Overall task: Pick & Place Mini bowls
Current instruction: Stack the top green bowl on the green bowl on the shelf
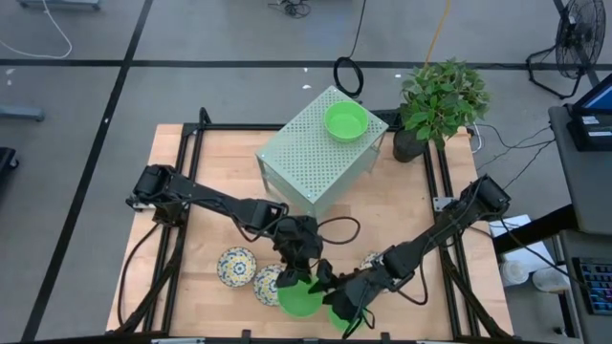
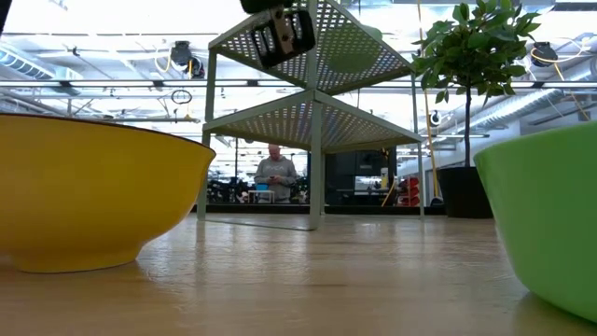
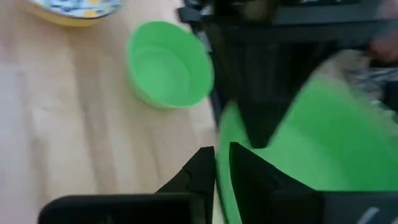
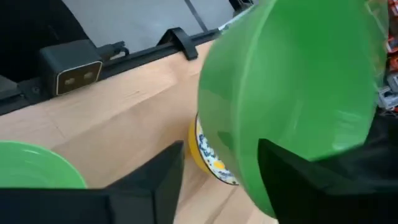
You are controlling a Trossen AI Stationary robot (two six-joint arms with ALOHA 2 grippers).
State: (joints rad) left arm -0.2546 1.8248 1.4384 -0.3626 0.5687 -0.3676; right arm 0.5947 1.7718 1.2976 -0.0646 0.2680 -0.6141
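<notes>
**Near edge.** The right gripper (image 1: 346, 308) hangs at 6 o'clock on the table, fingers wide and closed on nothing. In its wrist view the wall of a tilted green bowl (image 4: 292, 81) stands between the fingers, with a gap showing on one side. A second green bowl (image 3: 168, 65) sits flat on the wood just beside it, largely hidden under this arm from above.

**Just beyond.** The left gripper (image 1: 304, 272) is at about 11 o'clock of the right one and very near it. Its fingers are narrow and pinch the rim of the tilted bowl, which hangs off level at the finger line.

**Deciding relation.** The left gripper has the bowl and the right merely straddles it, so the left is the nearer hand. A round bowl has no long axis, so the rim is the only grip line. In my judgement, the right fingers must close on that wall to take the bowl as the left opens.

**Mid table.** Two patterned bowls (image 1: 236, 266) (image 1: 268, 284) lie at 9 o'clock of the grippers. The nearer one appears partly under the tilted bowl. A third (image 1: 371, 259) is half hidden by the right arm.

**Far.** The perforated box (image 1: 306, 158) stands at 12 o'clock with a third green bowl (image 1: 346, 121) on top. A potted plant (image 1: 438, 100) is at 1 o'clock.

**Markings.** No brand, label or legible writing found.
</notes>
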